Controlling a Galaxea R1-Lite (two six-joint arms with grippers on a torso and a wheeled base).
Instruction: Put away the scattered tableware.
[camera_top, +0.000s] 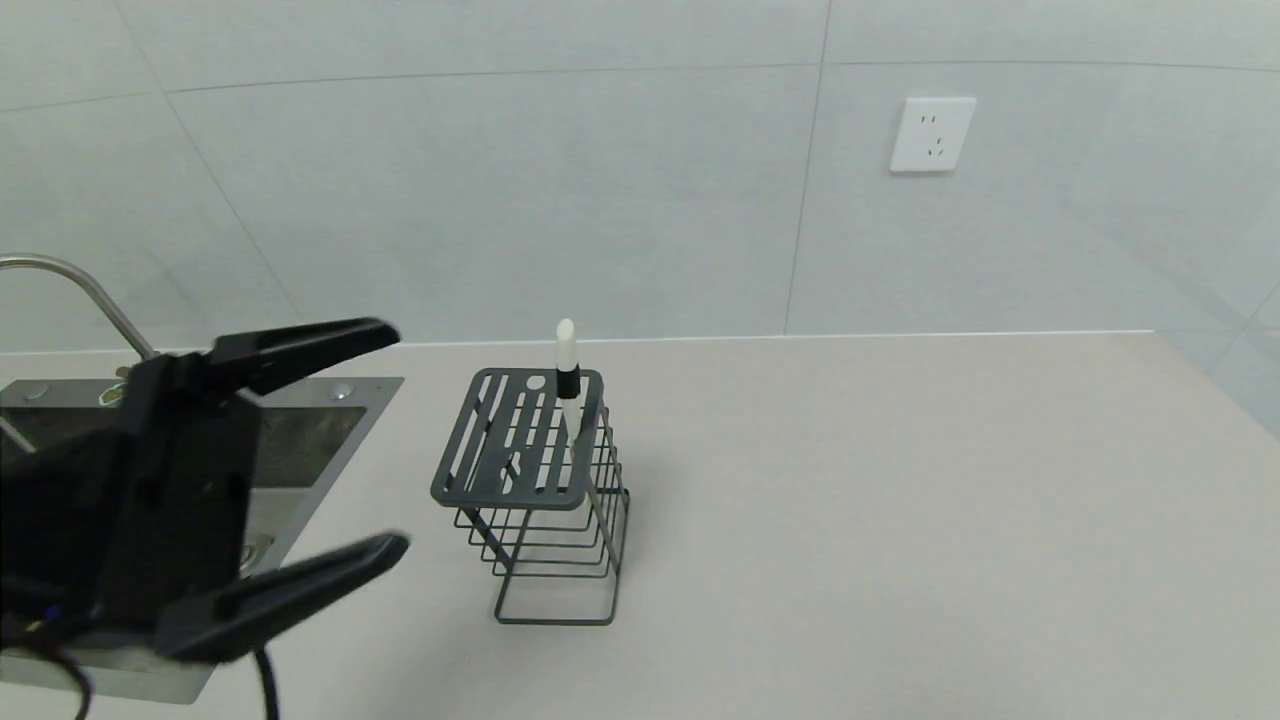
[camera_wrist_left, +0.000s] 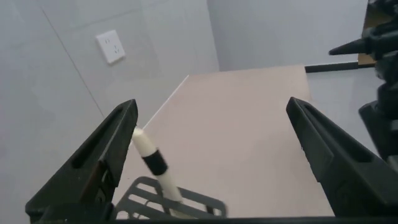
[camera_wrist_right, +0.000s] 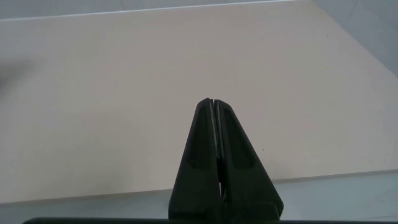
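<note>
Closest to the head camera, the left gripper (camera_top: 400, 438) hangs over the near edge of the steel sink (camera_top: 330, 440), its two black fingers spread wide with nothing between them. Just beside it on the pale countertop (camera_top: 900, 500) stands a dark wire rack (camera_top: 520, 440) with a slotted top plate. One utensil (camera_top: 567, 375), white-handled with a black band, stands upright in a slot at the rack's far right corner, its handle poking above the plate. From the left wrist, the same wide-open fingers frame the utensil (camera_wrist_left: 152, 158) and the rack's top (camera_wrist_left: 168, 202), the handle close to one finger but not touching.

The right gripper (camera_wrist_right: 213, 102) has its fingers pressed together, holding nothing, above bare counter. A curved faucet (camera_top: 70, 275) rises behind the sink, and a white wall socket (camera_top: 932, 134) sits on the tiled wall.
</note>
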